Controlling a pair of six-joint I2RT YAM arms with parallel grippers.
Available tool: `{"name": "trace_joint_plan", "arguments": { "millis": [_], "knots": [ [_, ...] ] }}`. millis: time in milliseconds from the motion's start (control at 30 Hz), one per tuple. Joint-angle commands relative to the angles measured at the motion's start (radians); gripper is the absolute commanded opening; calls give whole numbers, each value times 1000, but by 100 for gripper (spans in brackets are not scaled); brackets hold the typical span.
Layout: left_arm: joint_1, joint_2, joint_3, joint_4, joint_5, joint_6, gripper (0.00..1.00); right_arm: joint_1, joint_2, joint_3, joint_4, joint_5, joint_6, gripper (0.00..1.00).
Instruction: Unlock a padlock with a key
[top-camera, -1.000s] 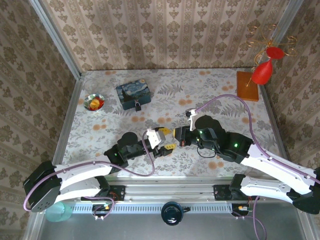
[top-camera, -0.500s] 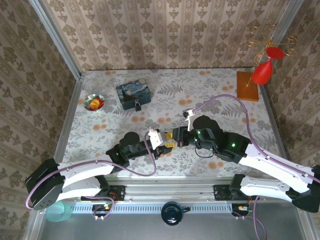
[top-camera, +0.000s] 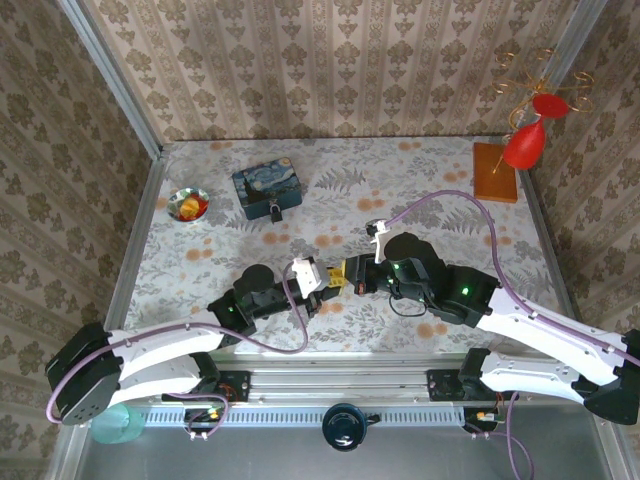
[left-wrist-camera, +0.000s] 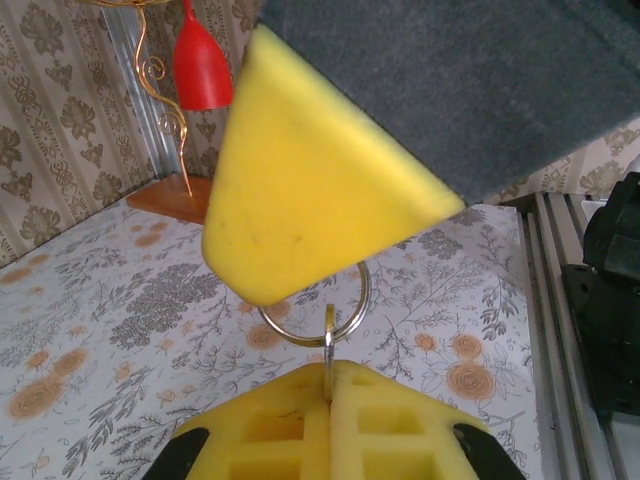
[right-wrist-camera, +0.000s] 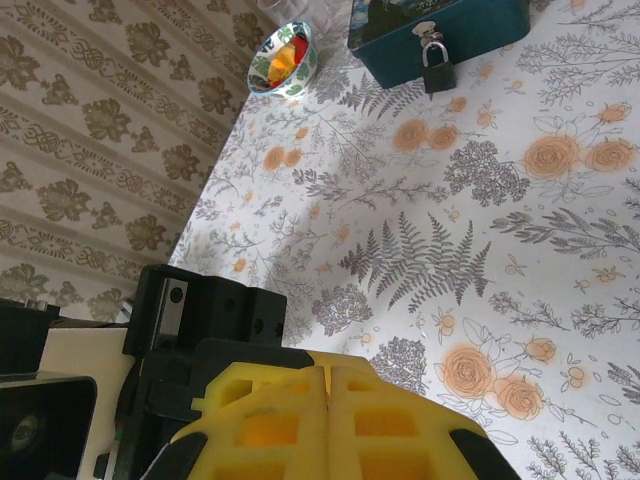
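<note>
Beige damask wallpaper walls (top-camera: 330, 60) around a floral-print tabletop (top-camera: 440, 190)

Key (left-wrist-camera: 328, 342) mostly hidden between left fingers (left-wrist-camera: 280, 430), blue tin (right-wrist-camera: 440, 25) cut off at top edge, padlock (top-camera: 272, 211) tiny from above

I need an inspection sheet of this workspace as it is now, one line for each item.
Surface: floral table cover, flat, no spill seen.
Job's things: padlock hangs on the hasp of the blue tin, shackle looks closed; key, on a ring, held edge-on above the table.
Clutter: small bowl with red and yellow bits, far left; red ornament on a wooden base, far right.
Grippers: left gripper shut on the key; right gripper shut, its pad covers the ring's top, grip unclear.
Cables: a purple cable loops from each wrist, free of the tin.
Surroundings: wallpapered walls; metal rail at the near edge.
</note>
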Motion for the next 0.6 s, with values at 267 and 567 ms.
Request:
{"name": "trace_joint_plan", "arguments": {
  "millis": [267,567],
  "knots": [
    [-7,-73,-1,-105,-68,76,0,5,-2,-2,-26,49,5,7],
    [-7,-87,69,-304,-330,394,0,-25,-22,-37,-19,42,133,35]
  ]
}}
